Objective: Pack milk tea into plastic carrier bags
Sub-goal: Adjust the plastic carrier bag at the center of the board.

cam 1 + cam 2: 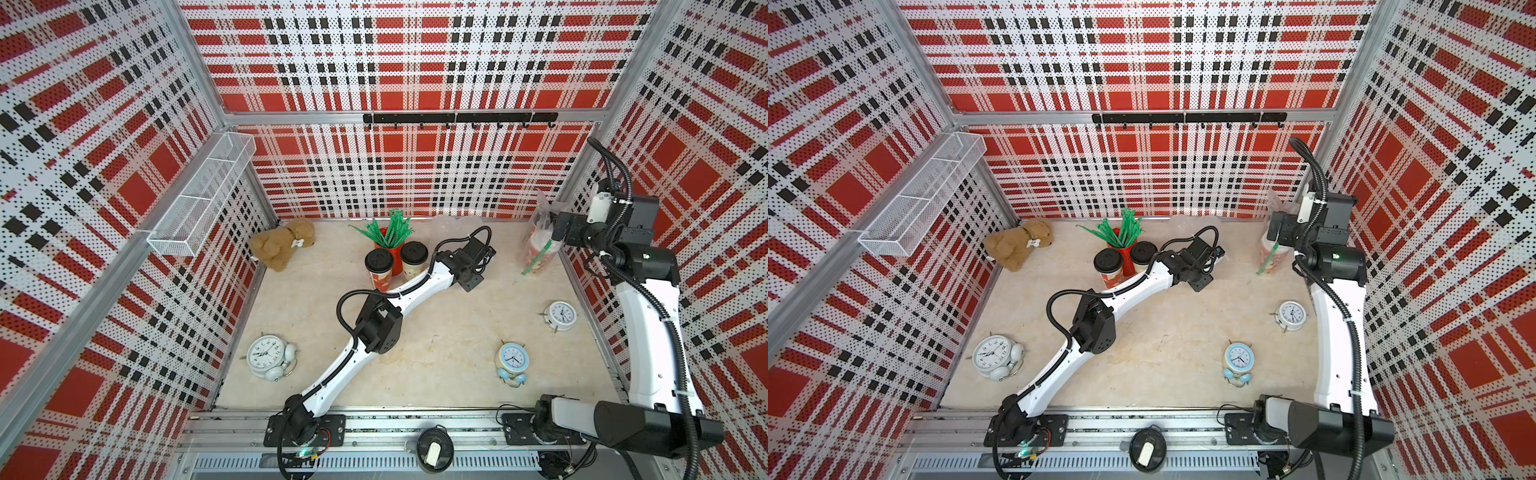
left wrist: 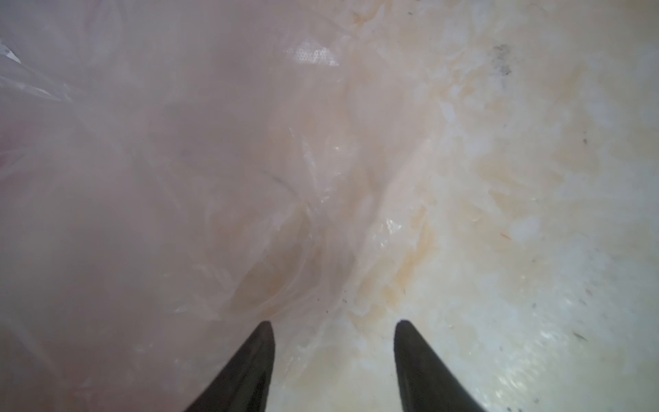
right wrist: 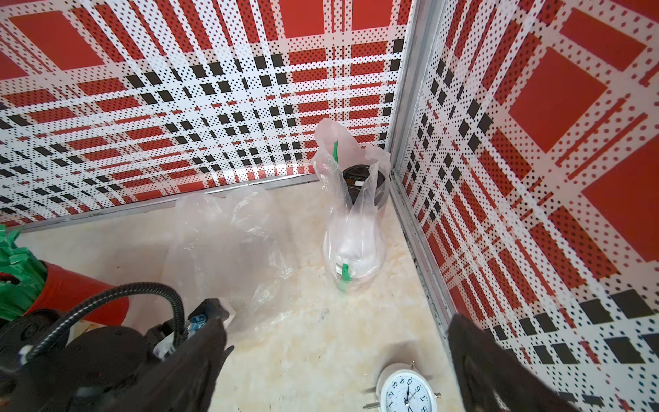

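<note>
Two milk tea cups with black lids (image 1: 379,266) (image 1: 414,257) stand at mid-table, in both top views. An empty plastic carrier bag (image 3: 228,242) lies crumpled near the back wall. My left gripper (image 2: 333,324) is open just over its edge, and the film (image 2: 178,178) fills half of the left wrist view. In the back right corner stands a second bag (image 3: 353,221), holding a black-lidded cup (image 3: 360,182) and a white-lidded cup (image 3: 356,257). My right gripper (image 3: 338,342) hangs open and empty in front of that bag, raised above the table.
A red holder of green straws (image 1: 388,239) stands behind the two cups. Three alarm clocks (image 1: 268,357) (image 1: 512,361) (image 1: 560,316) sit on the table, and a teddy bear (image 1: 282,245) at the back left. A wire basket (image 1: 199,199) and a hook rail (image 1: 457,118) are on the walls.
</note>
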You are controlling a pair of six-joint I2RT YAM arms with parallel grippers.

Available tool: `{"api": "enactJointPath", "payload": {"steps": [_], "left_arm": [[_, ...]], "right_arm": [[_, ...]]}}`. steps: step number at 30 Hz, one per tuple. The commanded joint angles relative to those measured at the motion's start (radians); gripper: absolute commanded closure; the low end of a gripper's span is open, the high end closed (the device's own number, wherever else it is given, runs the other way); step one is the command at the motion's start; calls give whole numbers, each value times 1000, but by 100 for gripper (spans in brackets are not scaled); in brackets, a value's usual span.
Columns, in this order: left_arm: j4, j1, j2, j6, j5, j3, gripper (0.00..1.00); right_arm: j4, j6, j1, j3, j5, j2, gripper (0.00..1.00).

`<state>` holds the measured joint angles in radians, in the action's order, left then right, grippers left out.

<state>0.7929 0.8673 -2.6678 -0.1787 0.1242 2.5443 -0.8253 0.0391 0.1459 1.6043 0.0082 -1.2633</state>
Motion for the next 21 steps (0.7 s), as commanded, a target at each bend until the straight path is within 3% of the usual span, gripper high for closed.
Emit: {"api": "enactJointPath", "payload": {"steps": [1,9,14,21], "left_arm": [[-53,6,-46,11,3,26,43],[-32,4,-92,12,8,58,44],[8,-27,-114,42,-45,103,45],[36,-50,-131,58,-108,136,67]], "right_arm": [[52,10,-3,-12,-20,37,0],[54,10,-3,-21,-24,61,0],[53,10,-3,-22,-21,67,0],[43,-4,-3,-15,-10,77,0]]}}
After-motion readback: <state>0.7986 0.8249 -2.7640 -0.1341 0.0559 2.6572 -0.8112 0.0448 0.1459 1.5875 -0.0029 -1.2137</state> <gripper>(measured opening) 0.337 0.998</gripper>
